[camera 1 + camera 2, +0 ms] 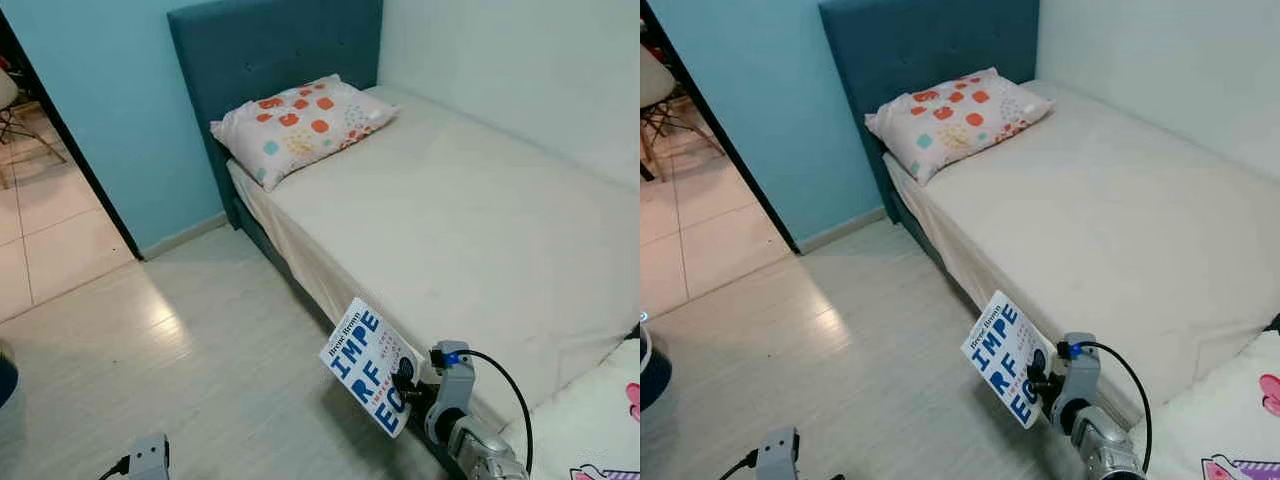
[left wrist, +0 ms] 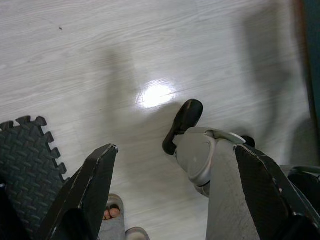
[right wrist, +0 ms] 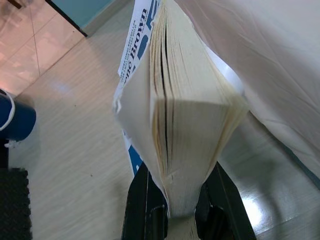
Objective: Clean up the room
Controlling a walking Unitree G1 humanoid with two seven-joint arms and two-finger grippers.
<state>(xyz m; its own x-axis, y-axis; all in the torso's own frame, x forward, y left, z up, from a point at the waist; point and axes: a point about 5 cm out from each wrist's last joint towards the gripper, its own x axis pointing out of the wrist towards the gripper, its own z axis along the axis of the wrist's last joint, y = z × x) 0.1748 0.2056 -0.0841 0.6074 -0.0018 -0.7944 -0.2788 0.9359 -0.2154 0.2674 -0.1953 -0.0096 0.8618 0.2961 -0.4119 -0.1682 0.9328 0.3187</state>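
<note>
The white paperback book with blue lettering (image 1: 368, 365) hangs over the pale wood floor (image 1: 200, 370) beside the cream-sheeted bed (image 1: 450, 220), clamped in the right gripper (image 3: 182, 202). Keeping it level and pinched firmly should stop pages splaying. The left gripper (image 2: 175, 185) is spread apart, idle.

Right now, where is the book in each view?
Left eye view: book low centre-right, in the right gripper, beside the bed.
Right eye view: low centre.
Right wrist view: page edges between the jaws.
Shared landmark: the bed's edge.
</note>
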